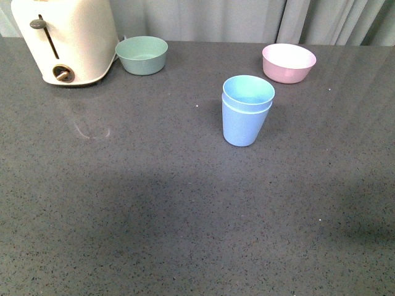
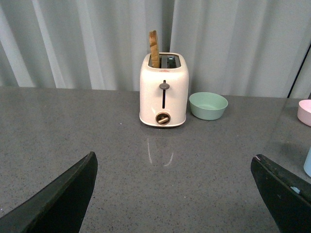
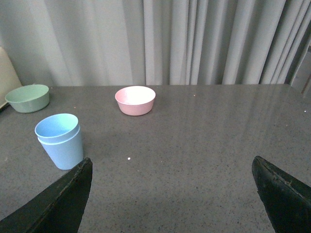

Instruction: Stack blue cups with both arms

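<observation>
**Cups nested, both arms clear of them**

Working left to right across your front view: the toaster (image 1: 65, 40) stands at the far left, the green bowl (image 1: 142, 54) just beside it, then the blue cups (image 1: 247, 110) near the middle of the table (image 1: 154, 209), one seated inside the other and upright, and the pink bowl (image 1: 289, 62) beyond them to the right. Neither arm shows in that view.

The left gripper (image 2: 180, 194) has its fingers spread wide with nothing between them; the right gripper (image 3: 175, 194) is likewise wide apart and empty. The stacking looks done to you.

What could still go wrong: the inner cup's rim seems to sit a little tilted, though the angle makes that hard to judge. A sweep of either arm back across the table could clip the stack and tip it.

Only the left wrist view shows the slice of toast (image 2: 154, 48) standing in the toaster; the front view crops it off.
</observation>
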Controlling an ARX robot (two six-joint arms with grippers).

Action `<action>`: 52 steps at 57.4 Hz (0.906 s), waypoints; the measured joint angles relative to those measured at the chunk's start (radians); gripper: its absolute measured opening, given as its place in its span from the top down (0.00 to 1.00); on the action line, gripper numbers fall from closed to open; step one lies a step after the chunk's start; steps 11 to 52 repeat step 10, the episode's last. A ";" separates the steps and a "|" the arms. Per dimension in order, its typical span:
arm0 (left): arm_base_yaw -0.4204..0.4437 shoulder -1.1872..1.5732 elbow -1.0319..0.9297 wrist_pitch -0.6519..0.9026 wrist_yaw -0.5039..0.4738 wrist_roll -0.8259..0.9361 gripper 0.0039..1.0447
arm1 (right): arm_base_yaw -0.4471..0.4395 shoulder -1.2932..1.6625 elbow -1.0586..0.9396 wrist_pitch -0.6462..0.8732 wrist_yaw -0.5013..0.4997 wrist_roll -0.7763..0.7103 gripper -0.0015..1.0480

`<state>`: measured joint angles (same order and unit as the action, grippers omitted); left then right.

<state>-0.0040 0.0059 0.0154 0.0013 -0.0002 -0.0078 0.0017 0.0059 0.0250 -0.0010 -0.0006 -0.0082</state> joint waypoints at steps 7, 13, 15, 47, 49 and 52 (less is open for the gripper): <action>0.000 0.000 0.000 0.000 0.000 0.000 0.08 | 0.000 0.000 0.000 0.000 0.000 0.000 0.09; 0.000 0.000 0.000 0.000 0.000 0.000 0.08 | 0.000 0.000 0.000 0.000 0.000 0.000 0.09; 0.000 0.000 0.000 0.000 0.000 0.000 0.08 | 0.000 0.000 0.000 0.000 0.000 0.000 0.09; 0.000 0.000 0.000 0.000 0.000 0.000 0.08 | 0.000 0.000 0.000 0.000 0.000 0.000 0.09; 0.000 0.000 0.000 0.000 0.000 0.000 0.08 | 0.000 0.000 0.000 0.000 0.000 0.000 0.09; 0.000 0.000 0.000 0.000 0.000 0.000 0.08 | 0.000 0.000 0.000 0.000 0.000 0.000 0.09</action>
